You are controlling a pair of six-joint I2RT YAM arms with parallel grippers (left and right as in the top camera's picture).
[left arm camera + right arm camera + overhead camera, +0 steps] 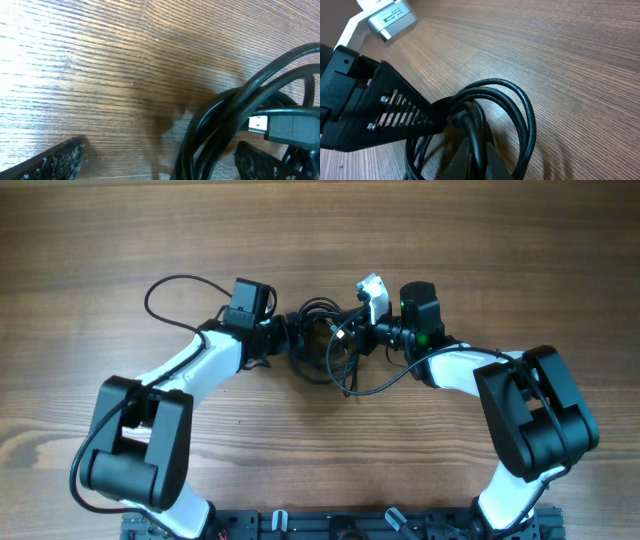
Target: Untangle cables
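From above, the cables (325, 348) lie knotted in the middle of the table (320, 230), their long axis running from the far side toward the arm bases. The left gripper (287, 335) and right gripper (362, 337) reach in low from either side. The left wrist camera shows its fingers (55, 160) spread wide with loops against one of them, while the right wrist camera shows its jaws pinched on the bundle.

The cables (225, 115) blur and run off the left wrist view's right edge, its fingers (55, 160) cropped below.
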